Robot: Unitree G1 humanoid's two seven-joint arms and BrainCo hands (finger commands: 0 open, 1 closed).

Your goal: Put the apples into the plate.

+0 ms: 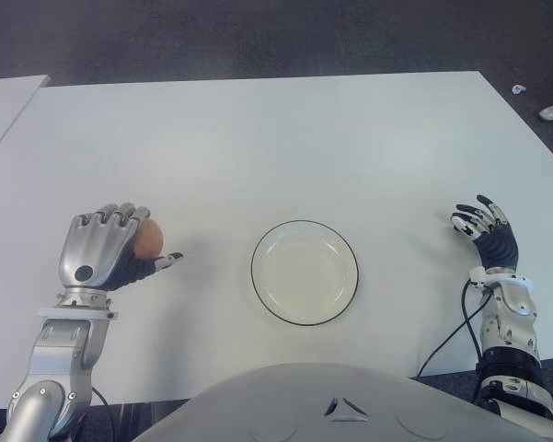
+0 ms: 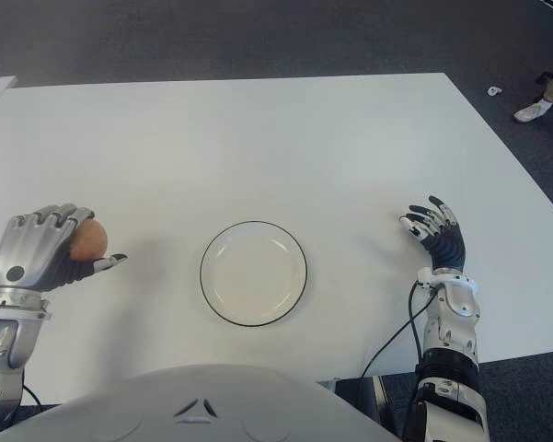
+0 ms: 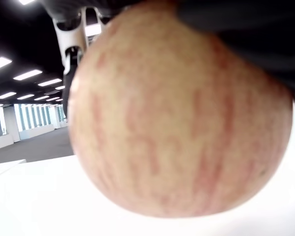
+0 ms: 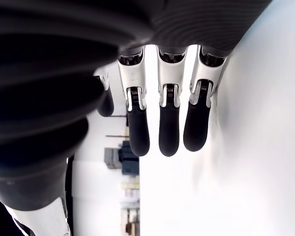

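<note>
The apple sits in the grasp of the left robot hand, over the white bench to the left of the plate and well apart from it. It is a reddish, streaked fruit; in the left wrist view it fills almost the whole picture, with dark finger parts pressed along its upper side and the pale bench surface below it. Whether it touches the bench cannot be told.

The left robot hand shows back-up in the eye views, its silver fingers curled over the top of the apple and the thumb stretched out toward the plate. The forearm runs back to the near left edge of the bench.

The plate is round and white with a thin dark rim, lying flat on the bench in front of the robot's body, between the two hands. It holds nothing.

The right robot hand shows to the right of the plate, well apart from it, near the right edge of the bench. Its fingers are partly bent, slightly spread and hold nothing; in the right wrist view three dark fingertips hang side by side beside the white surface. A black cable runs along its forearm.
</note>
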